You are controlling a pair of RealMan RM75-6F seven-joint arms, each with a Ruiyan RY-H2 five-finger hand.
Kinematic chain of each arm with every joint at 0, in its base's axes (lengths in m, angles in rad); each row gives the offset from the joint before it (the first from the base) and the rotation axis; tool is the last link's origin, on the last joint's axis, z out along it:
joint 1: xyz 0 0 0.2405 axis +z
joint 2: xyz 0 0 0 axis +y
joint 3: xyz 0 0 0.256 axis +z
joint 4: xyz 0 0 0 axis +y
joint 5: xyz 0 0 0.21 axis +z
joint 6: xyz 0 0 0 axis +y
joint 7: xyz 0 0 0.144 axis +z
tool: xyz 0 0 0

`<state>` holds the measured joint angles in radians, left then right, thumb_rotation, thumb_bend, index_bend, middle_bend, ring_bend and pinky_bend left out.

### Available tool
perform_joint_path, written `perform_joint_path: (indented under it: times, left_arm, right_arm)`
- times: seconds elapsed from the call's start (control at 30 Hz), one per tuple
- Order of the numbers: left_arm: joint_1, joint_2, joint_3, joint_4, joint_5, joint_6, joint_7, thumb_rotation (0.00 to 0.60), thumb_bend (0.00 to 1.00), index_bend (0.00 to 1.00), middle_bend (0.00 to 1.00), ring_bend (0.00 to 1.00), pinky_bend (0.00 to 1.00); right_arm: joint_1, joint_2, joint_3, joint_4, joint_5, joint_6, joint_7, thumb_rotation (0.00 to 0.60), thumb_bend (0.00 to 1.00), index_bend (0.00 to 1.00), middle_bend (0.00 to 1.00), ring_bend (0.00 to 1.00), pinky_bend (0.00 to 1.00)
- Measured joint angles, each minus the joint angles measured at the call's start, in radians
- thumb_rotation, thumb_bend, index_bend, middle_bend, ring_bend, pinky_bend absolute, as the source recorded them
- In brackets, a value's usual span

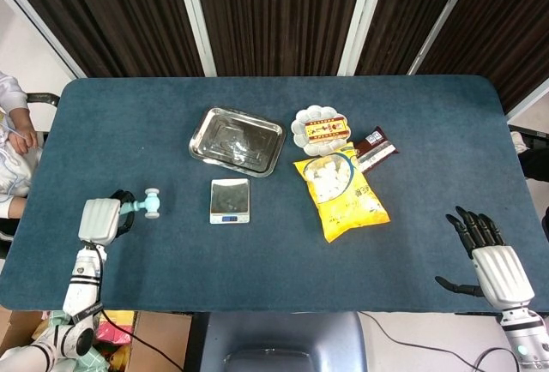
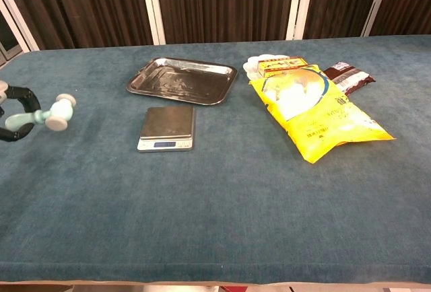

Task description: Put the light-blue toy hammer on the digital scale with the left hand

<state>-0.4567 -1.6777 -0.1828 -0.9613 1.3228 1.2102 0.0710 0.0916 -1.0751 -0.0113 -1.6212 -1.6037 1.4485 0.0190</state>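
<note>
The light-blue toy hammer (image 1: 146, 204) (image 2: 52, 114) is lifted off the table at the left, its white-capped head pointing right. My left hand (image 1: 105, 219) (image 2: 13, 114) grips its handle with dark fingers curled around it. The digital scale (image 1: 230, 200) (image 2: 166, 128) sits on the blue cloth to the right of the hammer, its platform bare. My right hand (image 1: 489, 259) rests open near the table's front right edge, fingers spread, holding nothing; the chest view does not show it.
A steel tray (image 1: 236, 141) (image 2: 182, 81) lies behind the scale. A yellow snack bag (image 1: 340, 194) (image 2: 316, 112), a white dish with a packet (image 1: 321, 129) and a dark wrapper (image 1: 376, 147) lie right of centre. A person's arm (image 1: 17, 132) shows at the left edge.
</note>
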Motion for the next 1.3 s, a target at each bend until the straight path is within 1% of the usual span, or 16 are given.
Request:
perform_joint_path:
  times: [0.1,0.2,0.37,0.43,0.53,0.63,0.73,0.83,0.97,1.07,1.2,1.3]
  left_arm:
    - [-0.016,0.008,-0.027,-0.061,-0.003,0.023,0.004,0.6,0.64,0.81,0.78,1.0,1.0]
    - [-0.041,0.017,-0.061,-0.145,-0.015,0.023,0.069,0.6,0.64,0.81,0.78,1.0,1.0]
    - [-0.104,0.021,-0.121,-0.296,-0.064,0.007,0.224,0.6,0.64,0.81,0.78,1.0,1.0]
    - [-0.131,0.012,-0.136,-0.328,-0.09,-0.003,0.293,0.6,0.64,0.81,0.78,1.0,1.0]
    - [-0.172,-0.018,-0.152,-0.348,-0.133,-0.017,0.393,0.6,0.64,0.81,0.78,1.0,1.0]
    - [-0.215,-0.068,-0.165,-0.351,-0.171,-0.022,0.478,0.6,0.63,0.81,0.78,1.0,1.0]
    - [-0.25,-0.117,-0.174,-0.337,-0.213,-0.028,0.53,0.6,0.62,0.81,0.78,1.0,1.0]
    - [-0.274,-0.148,-0.179,-0.304,-0.255,-0.042,0.564,0.6,0.61,0.81,0.78,1.0,1.0]
    - [-0.294,-0.181,-0.181,-0.247,-0.294,-0.062,0.579,0.6,0.6,0.79,0.78,1.0,1.0]
    - [-0.302,-0.198,-0.17,-0.211,-0.318,-0.082,0.586,0.6,0.59,0.75,0.76,1.0,1.0]
    - [-0.305,-0.212,-0.15,-0.197,-0.321,-0.088,0.579,0.6,0.6,0.69,0.74,1.0,1.0]
    - [-0.313,-0.22,-0.145,-0.193,-0.32,-0.088,0.585,0.6,0.58,0.61,0.69,1.0,1.0]
  right_arm:
    - [0.004,-0.001,-0.001,-0.001,0.0,-0.011,-0.003,0.512,0.05,0.0,0.0,0.0,0.0]
    - [0.006,-0.001,-0.001,-0.002,-0.001,-0.013,-0.003,0.511,0.05,0.0,0.0,0.0,0.0]
    - [0.009,0.001,0.004,0.0,0.009,-0.018,0.009,0.51,0.05,0.0,0.0,0.0,0.0]
    - [0.012,0.003,0.005,0.001,0.011,-0.024,0.015,0.511,0.05,0.0,0.0,0.0,0.0]
    - [0.016,0.005,0.006,0.004,0.015,-0.032,0.025,0.51,0.05,0.0,0.0,0.0,0.0]
    - [0.018,0.008,0.008,0.007,0.019,-0.034,0.034,0.512,0.05,0.0,0.0,0.0,0.0]
    - [0.019,0.011,0.007,0.009,0.017,-0.034,0.041,0.511,0.05,0.0,0.0,0.0,0.0]
    - [0.019,0.013,0.006,0.011,0.016,-0.033,0.048,0.511,0.05,0.0,0.0,0.0,0.0]
    - [0.019,0.016,0.008,0.014,0.02,-0.035,0.059,0.511,0.05,0.0,0.0,0.0,0.0]
    - [0.017,0.017,0.01,0.016,0.025,-0.03,0.063,0.512,0.05,0.0,0.0,0.0,0.0]
    - [0.014,0.018,0.013,0.014,0.033,-0.028,0.062,0.512,0.05,0.0,0.0,0.0,0.0]
    - [0.013,0.018,0.013,0.013,0.034,-0.027,0.063,0.511,0.05,0.0,0.0,0.0,0.0]
